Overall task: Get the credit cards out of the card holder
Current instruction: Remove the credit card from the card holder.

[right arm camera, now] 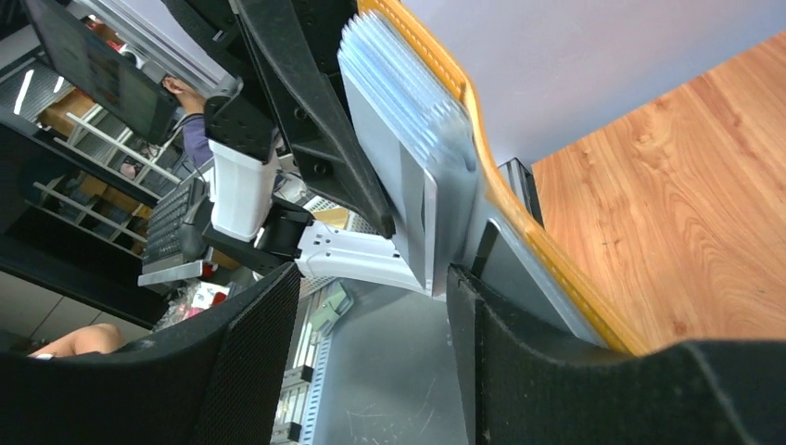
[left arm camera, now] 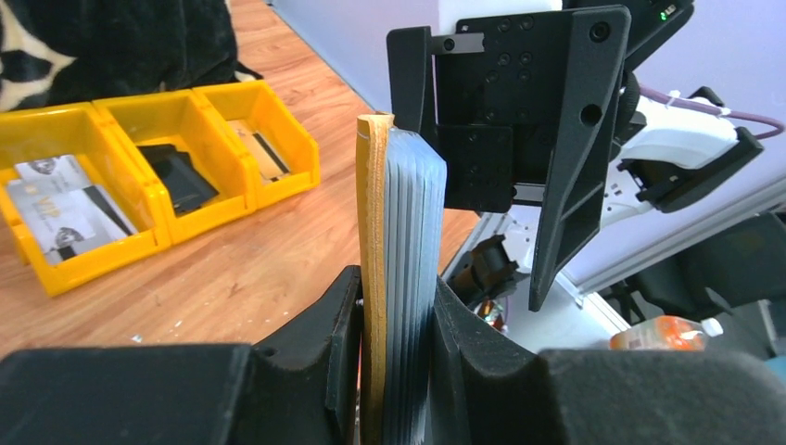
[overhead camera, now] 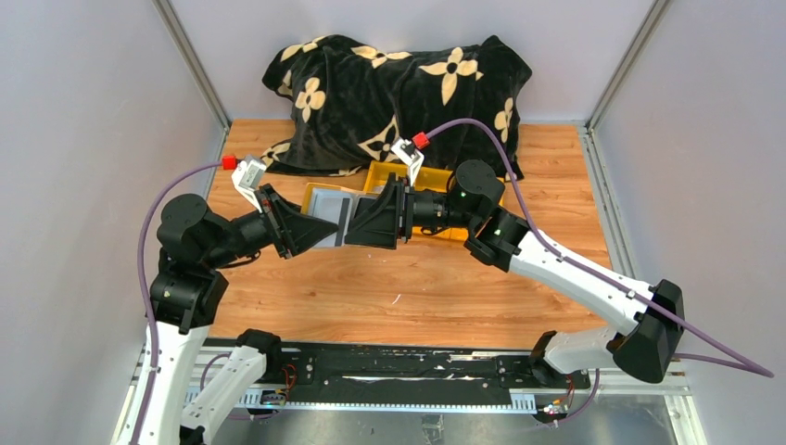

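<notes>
My left gripper (overhead camera: 326, 232) is shut on the card holder (overhead camera: 328, 204) and holds it on edge above the table. In the left wrist view the mustard flap (left arm camera: 373, 232) and the blue-grey accordion pockets (left arm camera: 413, 241) stand upright between my fingers. My right gripper (overhead camera: 354, 230) is open and faces the holder's free end. In the right wrist view the holder (right arm camera: 408, 130) lies between the open jaws, its corner by the right-hand finger (right arm camera: 556, 371). Pale credit cards (left arm camera: 65, 209) lie in the left yellow bin. I cannot make out any cards inside the pockets.
A row of yellow bins (left arm camera: 278, 176) sits on the wooden table behind the grippers; it also shows in the top view (overhead camera: 382, 172). The middle bin holds a black item (left arm camera: 176, 178). A black flower-print blanket (overhead camera: 399, 93) lies at the back.
</notes>
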You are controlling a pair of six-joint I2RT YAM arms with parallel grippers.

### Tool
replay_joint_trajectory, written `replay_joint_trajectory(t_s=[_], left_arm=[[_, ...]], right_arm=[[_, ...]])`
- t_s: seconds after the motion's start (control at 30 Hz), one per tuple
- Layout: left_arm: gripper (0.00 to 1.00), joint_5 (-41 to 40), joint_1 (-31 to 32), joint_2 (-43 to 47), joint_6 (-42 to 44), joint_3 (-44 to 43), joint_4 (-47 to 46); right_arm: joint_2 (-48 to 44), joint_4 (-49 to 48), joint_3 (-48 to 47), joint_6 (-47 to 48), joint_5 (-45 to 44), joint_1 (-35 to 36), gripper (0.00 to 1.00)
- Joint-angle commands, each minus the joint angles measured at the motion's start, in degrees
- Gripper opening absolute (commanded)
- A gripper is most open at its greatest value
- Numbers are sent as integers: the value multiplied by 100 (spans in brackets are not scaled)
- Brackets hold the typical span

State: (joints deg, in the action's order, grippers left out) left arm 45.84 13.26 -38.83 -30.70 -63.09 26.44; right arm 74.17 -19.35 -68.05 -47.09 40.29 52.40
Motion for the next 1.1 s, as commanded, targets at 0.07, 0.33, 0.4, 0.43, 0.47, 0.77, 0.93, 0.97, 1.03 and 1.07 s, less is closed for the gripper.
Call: replay_joint_trajectory(t_s=[0.07,0.33,0.4,0.43,0.47,0.77,0.93,0.97,1.03,1.07], left_arm=[[11,923,4,56,-564,149,-730],[29,1628,10,66,-767,245,-966],[34,1739,8,85,-823,249,-1016],[35,1781,6,106,-894,256,-1087],[37,1825,5,117,-967,268,-1159],[55,2026,9,175,-1663,392,-1890],[55,2060,9,163,-1914,392,-2108],[54,2061,10,160,-1932,388,-2126],[51,2035,10,163,-1998,379,-2183],[50,2020,6,157,-2027,381,-2210]], right_arm=[[194,-560,-36,-276,147,42,56],[336,-370,-138,-389,-75,24,33],[318,-397,-130,-387,-146,24,27],[317,-437,-122,-396,-155,24,26],[317,-472,-120,-411,-154,24,22],[284,-962,92,-695,-24,-8,2],[201,-1023,235,-709,-20,-43,0],[183,-1018,260,-699,-24,-52,0],[149,-1009,310,-696,-22,-70,0],[124,-1011,341,-685,-22,-80,0]])
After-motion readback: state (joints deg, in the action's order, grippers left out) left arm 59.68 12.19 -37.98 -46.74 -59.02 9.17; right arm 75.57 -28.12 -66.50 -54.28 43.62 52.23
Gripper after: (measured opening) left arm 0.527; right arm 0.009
